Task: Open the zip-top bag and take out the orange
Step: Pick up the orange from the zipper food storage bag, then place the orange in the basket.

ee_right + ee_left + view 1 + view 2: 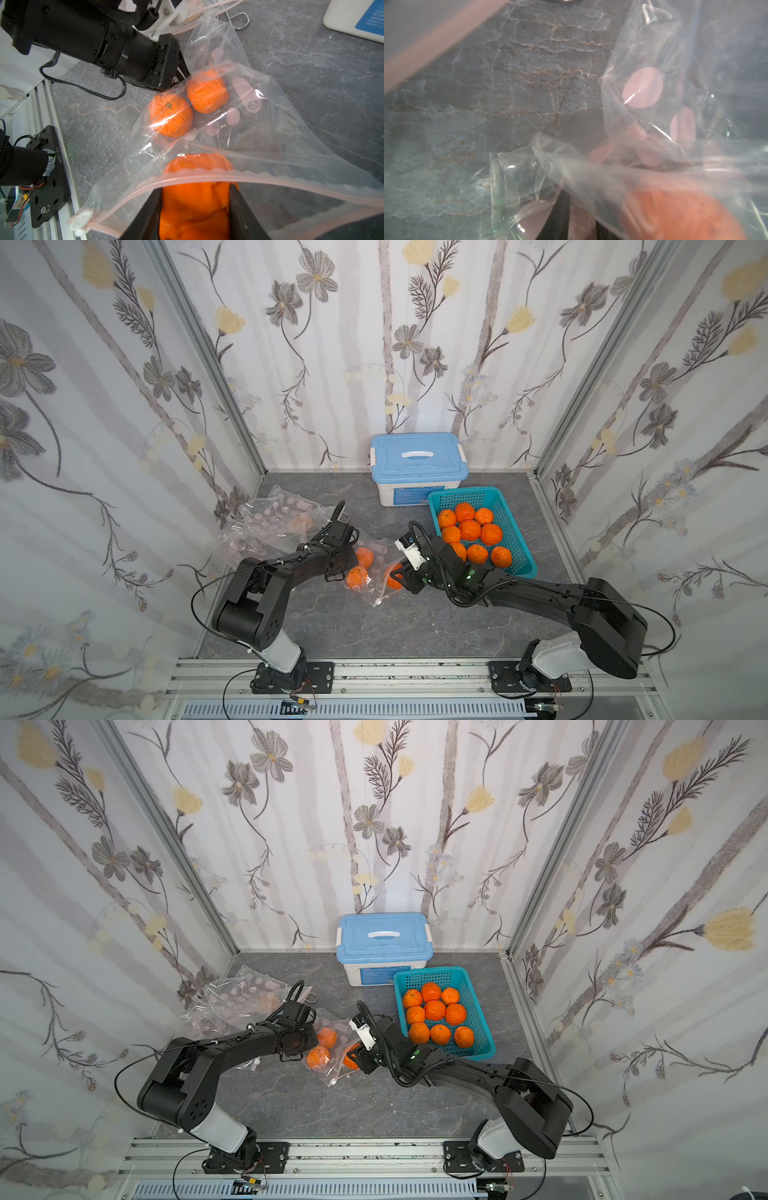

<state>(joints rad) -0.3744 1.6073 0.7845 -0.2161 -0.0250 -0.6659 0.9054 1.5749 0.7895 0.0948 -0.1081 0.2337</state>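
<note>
zip-top bag (270,128): mouth open, lying on your table (332,622) between both arms.
orange (195,207): inside the mouth, clamped by right gripper (196,190), fingers half closed.
left gripper (184,72): nearly closed, pinching bag's far end.

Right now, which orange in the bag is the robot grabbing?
The orange at the mouth of the bag, held in the right gripper; the other two oranges lie deeper inside.

Black arms (291,568), white-grey base links (282,649), screwed black mounting plates (322,672).
</note>
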